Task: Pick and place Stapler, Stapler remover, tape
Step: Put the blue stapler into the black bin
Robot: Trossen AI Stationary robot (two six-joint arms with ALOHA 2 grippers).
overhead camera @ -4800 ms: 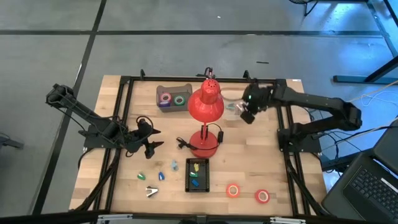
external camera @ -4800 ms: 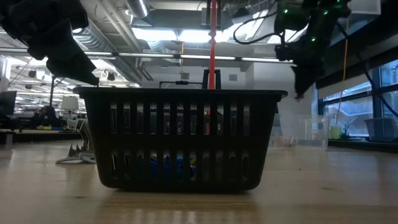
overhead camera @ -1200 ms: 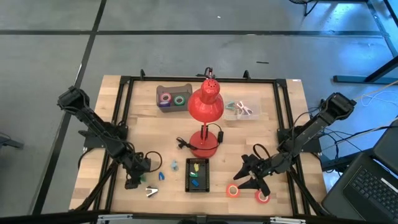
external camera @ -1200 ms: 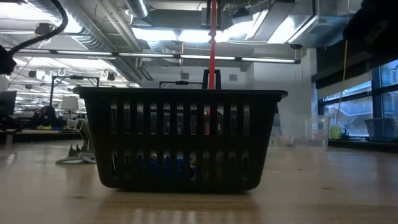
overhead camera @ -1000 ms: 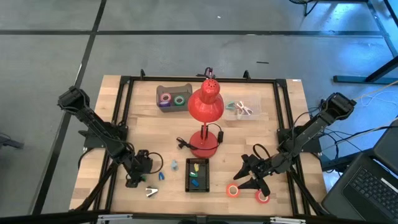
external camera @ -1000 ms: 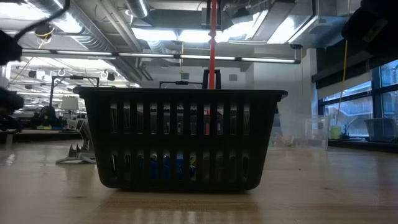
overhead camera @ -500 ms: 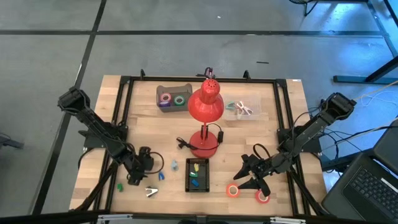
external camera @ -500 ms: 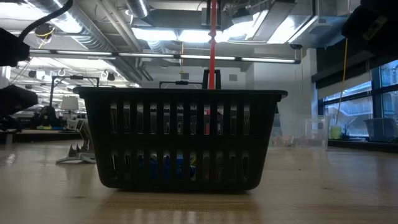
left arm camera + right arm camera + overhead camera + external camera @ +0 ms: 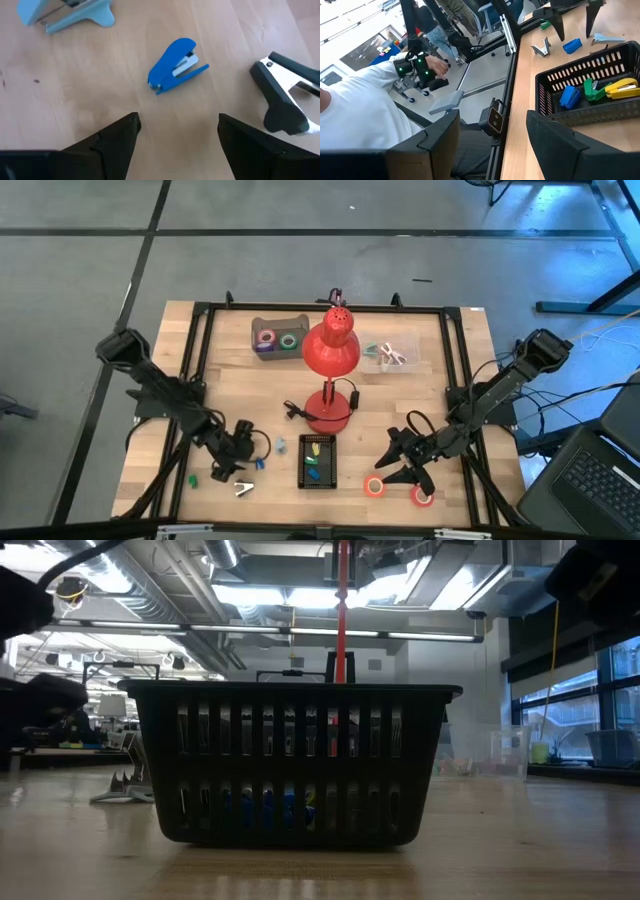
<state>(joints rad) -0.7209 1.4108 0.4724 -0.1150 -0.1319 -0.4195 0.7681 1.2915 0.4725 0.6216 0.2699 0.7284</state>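
Observation:
My left gripper hovers open over the table's near left part. In its wrist view a small blue stapler lies on the wood just beyond the open fingers, a light-blue stapler farther off, and the black-and-white stapler remover to one side. My right gripper stands open at the near right, beside two red tape rolls lying flat. A black basket holds blue, green and yellow staplers.
A red lamp stands mid-table, its base just behind the basket. At the far edge are a grey tray with tape rolls and a clear box. A small green thing lies near the left edge. A person in a white sleeve is beside the table.
My left gripper has moved a little toward the table's near edge, closer to the blue stapler, staying open. The small green thing now shows on the wood to its left. My right arm has moved to the near right and its gripper has opened.

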